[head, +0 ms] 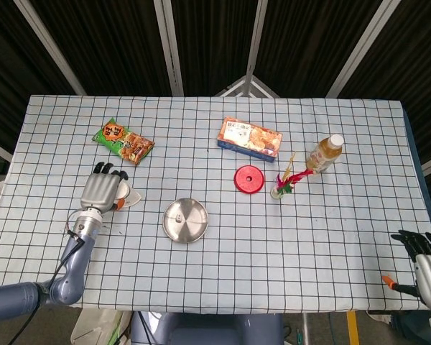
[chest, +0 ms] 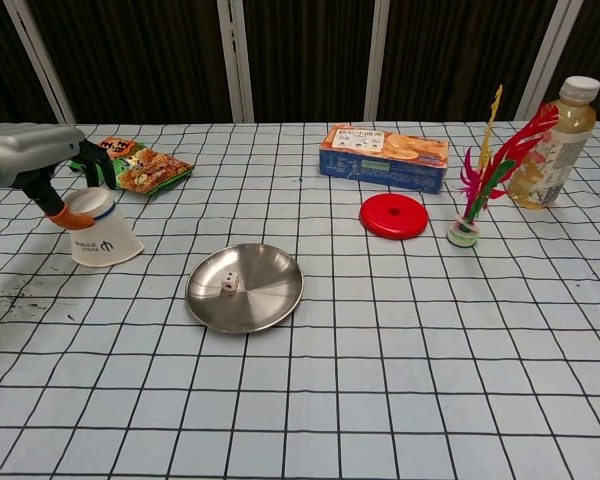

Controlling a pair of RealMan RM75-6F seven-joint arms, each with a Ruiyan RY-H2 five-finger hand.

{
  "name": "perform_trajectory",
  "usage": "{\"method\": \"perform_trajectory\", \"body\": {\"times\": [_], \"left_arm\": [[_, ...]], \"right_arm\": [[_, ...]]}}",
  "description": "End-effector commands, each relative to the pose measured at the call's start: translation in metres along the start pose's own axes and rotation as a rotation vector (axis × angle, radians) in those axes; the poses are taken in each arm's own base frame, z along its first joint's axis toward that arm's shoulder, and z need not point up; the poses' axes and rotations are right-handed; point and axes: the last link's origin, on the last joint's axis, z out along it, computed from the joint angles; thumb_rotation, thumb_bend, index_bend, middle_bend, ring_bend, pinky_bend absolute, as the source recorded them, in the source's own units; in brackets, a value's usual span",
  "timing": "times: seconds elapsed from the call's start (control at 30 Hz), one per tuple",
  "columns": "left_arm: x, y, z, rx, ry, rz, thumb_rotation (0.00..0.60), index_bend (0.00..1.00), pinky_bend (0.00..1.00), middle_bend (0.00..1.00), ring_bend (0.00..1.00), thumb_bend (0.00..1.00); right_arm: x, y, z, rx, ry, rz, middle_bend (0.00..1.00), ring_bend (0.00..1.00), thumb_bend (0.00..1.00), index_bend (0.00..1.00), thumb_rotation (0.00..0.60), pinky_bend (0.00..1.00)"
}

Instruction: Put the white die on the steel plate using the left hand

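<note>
The white die (chest: pixel 230 285) sits on the steel plate (chest: pixel 270 300), a little left of the plate's middle, showing red and dark pips. The plate rests flat on the checked table (chest: pixel 400 380), toward its near-left part.

Further left, the left robot hand (chest: pixel 55 170) is over a white paper cup (chest: pixel 98 240) that stands upside down and tilted on the cloth. An orange-tipped finger presses against the cup's upper end and dark fingers curl around it, so the left robot hand appears to be holding the cup, though how firmly I cannot tell. In the head view the same hand (head: pixel 99 190) covers most of the cup, with only a bit of white showing at its right edge.

The right robot hand (head: pixel 425 264) is at the table's near-right corner, well apart from everything else, fingers spread and holding nothing.

At the far left lies a snack packet (chest: pixel 140 165). Far of the plate is a long biscuit box (chest: pixel 383 157), with a red disc (chest: pixel 393 215) just near of it. To the right stands a feathered shuttlecock (chest: pixel 480 180) on its small base, and beyond that a bottle (chest: pixel 555 140) of yellowish drink with a white cap.
</note>
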Motion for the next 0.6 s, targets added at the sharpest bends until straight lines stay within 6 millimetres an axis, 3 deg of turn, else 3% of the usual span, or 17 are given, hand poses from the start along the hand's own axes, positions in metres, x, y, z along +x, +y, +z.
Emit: {"method": "perform_trajectory", "body": {"times": [0.03, 0.23, 0.37, 0.6], "left_arm": [[0.001, -0.001, -0.001, 0.006, -0.004, -0.003, 0.600, 0.33, 0.09, 0.47, 0.12, 0.43], [0.013, 0.005, -0.003, -0.013, 0.026, -0.052, 0.600, 0.33, 0.09, 0.44, 0.13, 0.44], [0.044, 0.014, -0.008, -0.053, 0.100, -0.080, 0.600, 0.33, 0.08, 0.42, 0.12, 0.44], [0.070, 0.042, -0.024, -0.142, 0.122, -0.048, 0.600, 0.36, 0.06, 0.43, 0.10, 0.44]], "right_arm": [[0.001, 0.005, 0.020, -0.021, -0.003, -0.002, 0.19, 0.13, 0.10, 0.25, 0.600, 0.00], [0.001, 0.006, 0.019, -0.013, 0.004, 0.000, 0.19, 0.13, 0.10, 0.25, 0.600, 0.00], [0.001, 0.005, 0.020, -0.009, 0.006, 0.003, 0.19, 0.13, 0.10, 0.25, 0.600, 0.00], [0.001, 0.005, 0.019, -0.006, 0.007, 0.005, 0.19, 0.13, 0.10, 0.25, 0.600, 0.00]]}}
